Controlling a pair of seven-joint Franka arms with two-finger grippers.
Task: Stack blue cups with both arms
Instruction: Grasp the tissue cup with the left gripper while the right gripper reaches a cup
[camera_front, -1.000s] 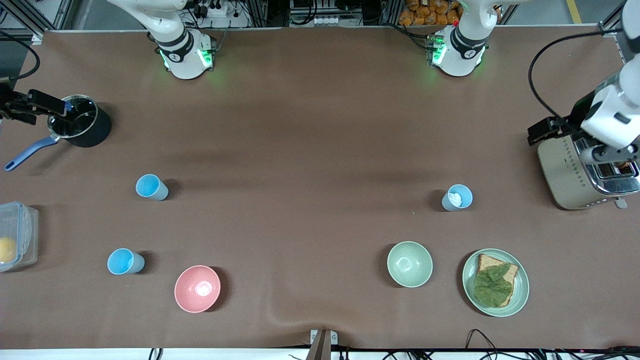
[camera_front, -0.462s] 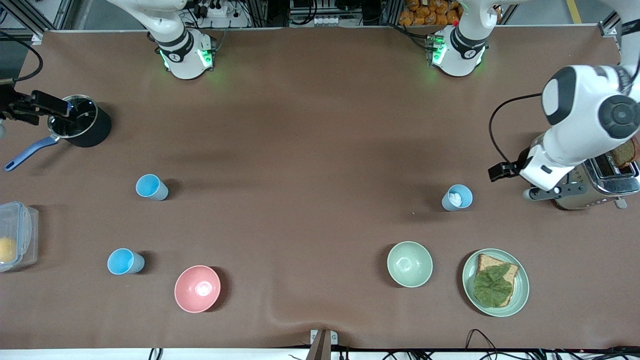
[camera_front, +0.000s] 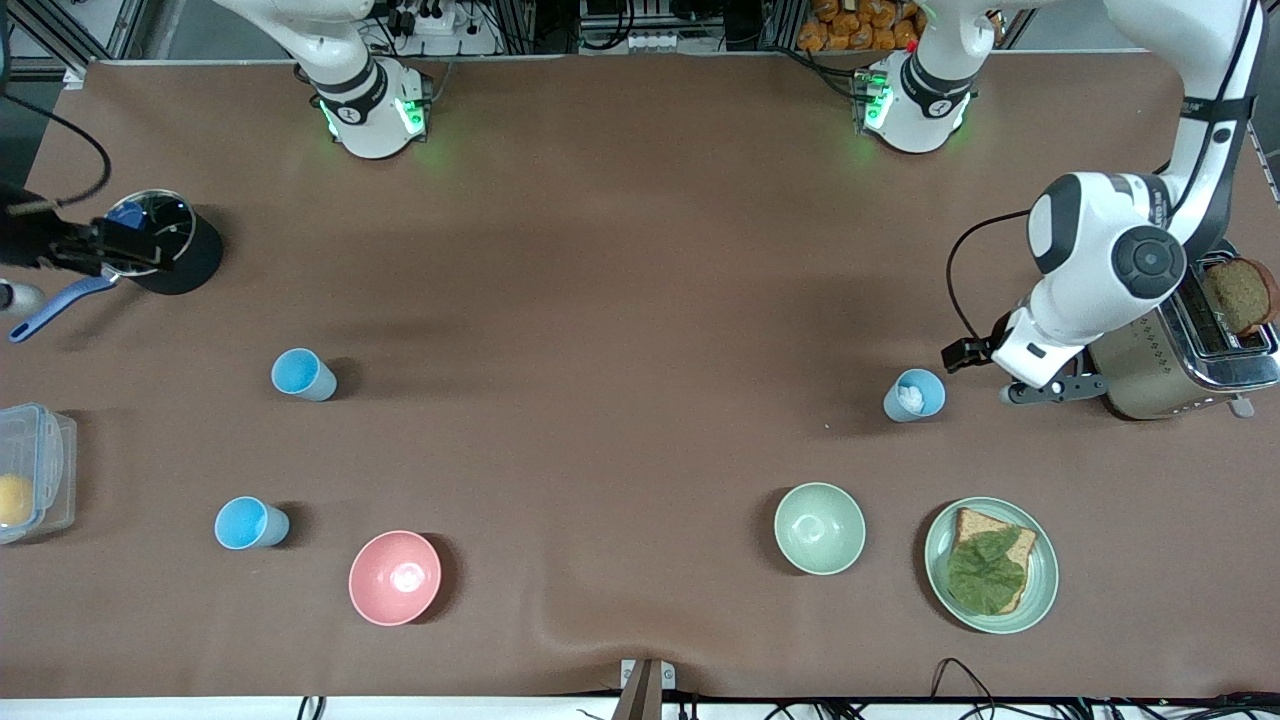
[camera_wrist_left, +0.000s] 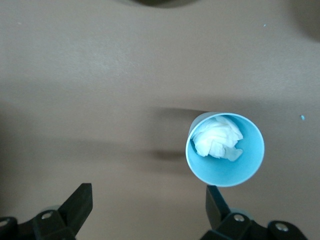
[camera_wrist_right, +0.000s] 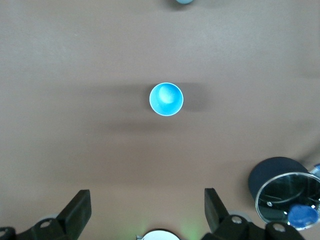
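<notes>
Three blue cups stand upright on the brown table. One (camera_front: 303, 375) and another (camera_front: 250, 523) are toward the right arm's end. A third (camera_front: 914, 394), with crumpled white paper in it, is toward the left arm's end. My left gripper (camera_front: 1045, 390) hangs between that cup and the toaster, open and empty. In the left wrist view the paper-filled cup (camera_wrist_left: 225, 150) lies just past one fingertip (camera_wrist_left: 215, 200), outside the open left gripper (camera_wrist_left: 148, 210). My right gripper (camera_front: 110, 248) is high over the pot, open and empty (camera_wrist_right: 147, 210). Its view shows one cup (camera_wrist_right: 166, 99) below and another's edge (camera_wrist_right: 184, 1).
A pink bowl (camera_front: 394, 577) and a pale green bowl (camera_front: 819, 527) sit near the front camera. A green plate (camera_front: 1040, 590) holds toast with lettuce. A toaster (camera_front: 1150, 370) holds a bread slice (camera_front: 1240, 295). A black pot (camera_front: 185, 260) and a clear box (camera_front: 45, 480) are at the right arm's end.
The left arm has swung from over the toaster down toward the paper-filled cup. The right gripper has shifted slightly over the pot. No cup has moved.
</notes>
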